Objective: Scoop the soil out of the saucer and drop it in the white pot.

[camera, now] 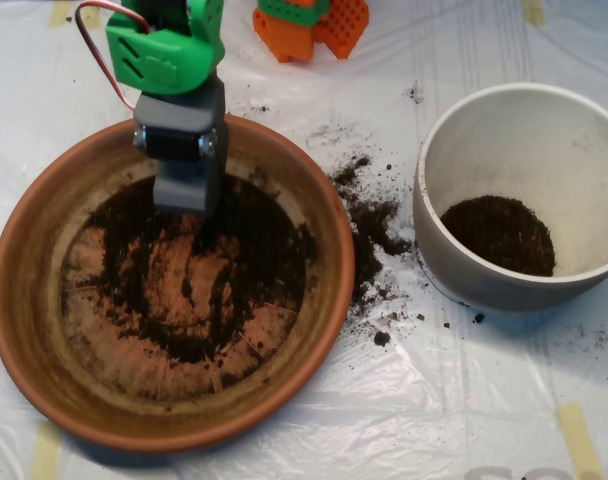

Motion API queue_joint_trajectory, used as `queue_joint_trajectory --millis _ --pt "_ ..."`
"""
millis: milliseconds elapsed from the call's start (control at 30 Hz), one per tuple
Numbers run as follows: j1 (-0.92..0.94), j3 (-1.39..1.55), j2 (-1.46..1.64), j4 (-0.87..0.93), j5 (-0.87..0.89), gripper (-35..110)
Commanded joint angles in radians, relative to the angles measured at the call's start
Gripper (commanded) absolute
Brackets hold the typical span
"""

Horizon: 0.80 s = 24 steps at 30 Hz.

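The scoop (189, 195) is down in the saucer (24, 300), at the top edge of the soil (184, 280). I cannot tell if its two halves are spread or pressed together.

The soil left is thin and smeared, so the scoop may scrape the clay and come up nearly empty. More could fall on the way, like the spilled crumbs (369, 225) between the dishes.

The white pot (504, 130) on the right holds a small dark pile.
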Motion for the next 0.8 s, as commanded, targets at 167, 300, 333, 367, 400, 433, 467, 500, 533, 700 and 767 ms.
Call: queue_joint_trajectory --millis 167,300,333,367,400,433,467,500,533,700,767 --pt "-0.186 -0.275 0.196 0.161 0.071 0" --pt "-0.278 -0.310 0.258 0.204 0.066 0" --pt "-0.302 -0.307 0.278 0.206 0.066 0" --pt "-0.328 -0.308 0.293 0.212 0.066 0" --pt "-0.356 -0.308 0.308 0.216 0.064 0" --pt "-0.385 -0.307 0.324 0.221 0.060 0" --pt "-0.413 -0.299 0.342 0.224 0.054 0" --pt "-0.439 -0.291 0.359 0.221 0.052 0" --pt "-0.466 -0.291 0.368 0.227 0.051 0" --pt "-0.589 -0.327 0.385 0.241 0.038 0" --pt "-0.640 -0.350 0.367 0.244 0.035 0"
